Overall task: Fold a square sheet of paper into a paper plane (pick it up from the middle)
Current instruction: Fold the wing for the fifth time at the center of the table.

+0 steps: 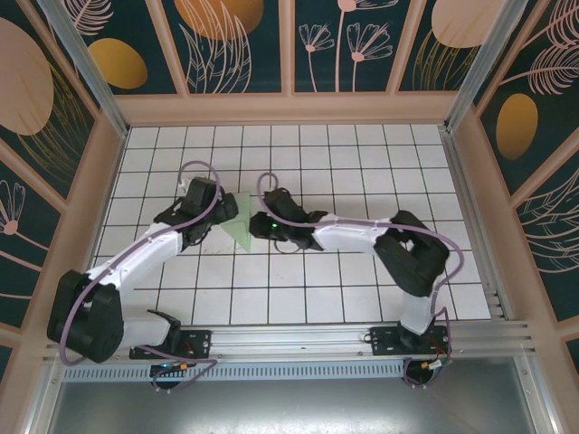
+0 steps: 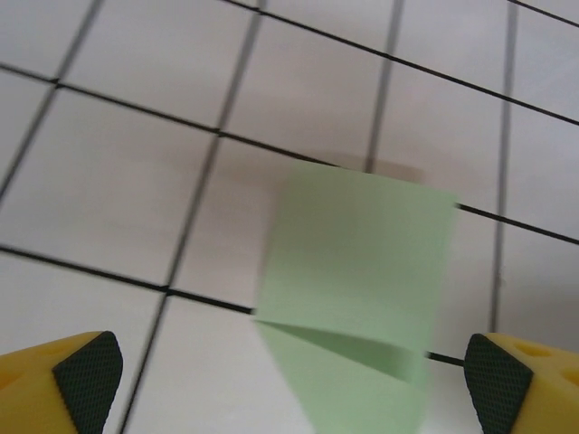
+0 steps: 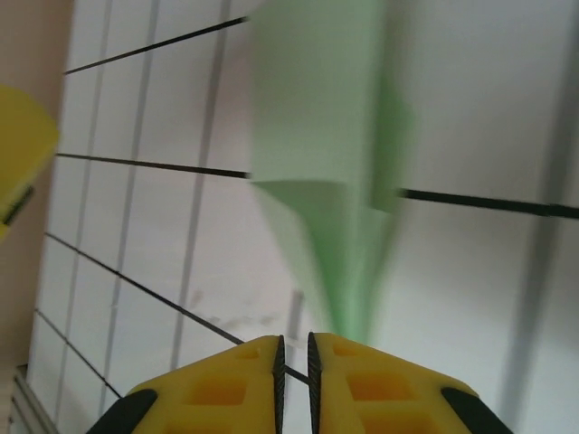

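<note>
Folded green paper (image 1: 238,228) flat on the table (image 1: 362,280), left of centre, between both grippers.
Left gripper (image 2: 289,375) fingers spread wide astride it; right gripper (image 3: 294,357) fingers together at its narrow end, possibly pinching it (blurred).

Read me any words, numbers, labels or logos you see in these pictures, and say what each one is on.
No readable text anywhere. The folded green paper is plain, the yellow fingers are unmarked, the wall panels carry leaf and flower patterns, and the tiled table has bare grid lines.
</note>
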Controlling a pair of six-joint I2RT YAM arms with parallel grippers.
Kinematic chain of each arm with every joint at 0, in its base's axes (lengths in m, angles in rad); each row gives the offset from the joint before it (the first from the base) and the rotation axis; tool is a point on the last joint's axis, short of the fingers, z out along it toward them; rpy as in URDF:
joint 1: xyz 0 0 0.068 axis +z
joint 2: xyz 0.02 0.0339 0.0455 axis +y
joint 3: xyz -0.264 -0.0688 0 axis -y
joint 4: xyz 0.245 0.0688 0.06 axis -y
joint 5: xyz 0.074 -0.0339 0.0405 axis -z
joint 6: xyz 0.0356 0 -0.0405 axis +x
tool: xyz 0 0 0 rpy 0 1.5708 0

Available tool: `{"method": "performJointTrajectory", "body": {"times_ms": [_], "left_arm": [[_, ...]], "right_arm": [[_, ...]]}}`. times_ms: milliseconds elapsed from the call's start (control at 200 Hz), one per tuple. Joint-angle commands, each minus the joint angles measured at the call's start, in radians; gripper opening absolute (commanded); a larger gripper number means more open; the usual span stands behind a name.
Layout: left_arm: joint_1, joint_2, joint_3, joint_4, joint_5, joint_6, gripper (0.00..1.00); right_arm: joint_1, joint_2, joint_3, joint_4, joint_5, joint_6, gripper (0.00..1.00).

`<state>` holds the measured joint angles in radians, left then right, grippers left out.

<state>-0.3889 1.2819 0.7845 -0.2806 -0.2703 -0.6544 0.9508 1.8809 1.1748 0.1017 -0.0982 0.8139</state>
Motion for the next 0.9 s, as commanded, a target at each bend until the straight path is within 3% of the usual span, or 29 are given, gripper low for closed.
{"method": "performJointTrajectory", "body": {"times_ms": [0,250,470,651,806,896], "left_arm": [[0.053,-0.068,-0.066,0.008,-0.023,-0.052,0.99],[0.117,-0.158,-0.158,0.001,0.008,-0.071,0.99],[0.121,-0.177,-0.167,0.002,0.037,-0.070,0.99],[0.121,-0.170,-0.170,0.018,0.095,-0.071,0.98],[0.122,-0.160,-0.175,0.043,0.169,-0.062,0.99],[0.121,-0.149,-0.179,0.069,0.227,-0.056,0.99]], "right_arm": [[0.013,0.104,0.122,0.000,-0.026,-0.006,0.18],[0.012,0.295,0.360,-0.200,0.011,-0.065,0.18],[0.011,0.367,0.422,-0.364,0.014,-0.132,0.18],[0.001,0.303,0.286,-0.403,-0.015,-0.319,0.20],[-0.019,0.141,0.029,-0.351,-0.062,-0.578,0.19],[-0.035,0.053,-0.053,-0.330,-0.087,-0.647,0.19]]}}
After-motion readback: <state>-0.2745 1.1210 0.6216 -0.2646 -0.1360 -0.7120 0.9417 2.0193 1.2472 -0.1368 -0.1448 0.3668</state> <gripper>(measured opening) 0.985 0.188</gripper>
